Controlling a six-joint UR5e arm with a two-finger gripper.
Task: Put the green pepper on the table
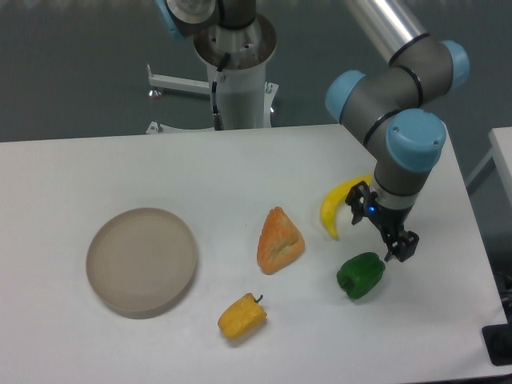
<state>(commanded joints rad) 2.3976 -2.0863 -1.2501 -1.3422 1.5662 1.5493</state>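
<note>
The green pepper (361, 274) is seen lying free on the table (240, 168), toward its right edge and nearer the front. The gripper (379, 226) is held just above it, jaws spread and empty. The release is judged done; a straight upward retreat is advised, so the pepper and the banana (338, 206) just beside are not clipped. The round plate (142, 260) near the left front is seen to hold nothing.
</note>
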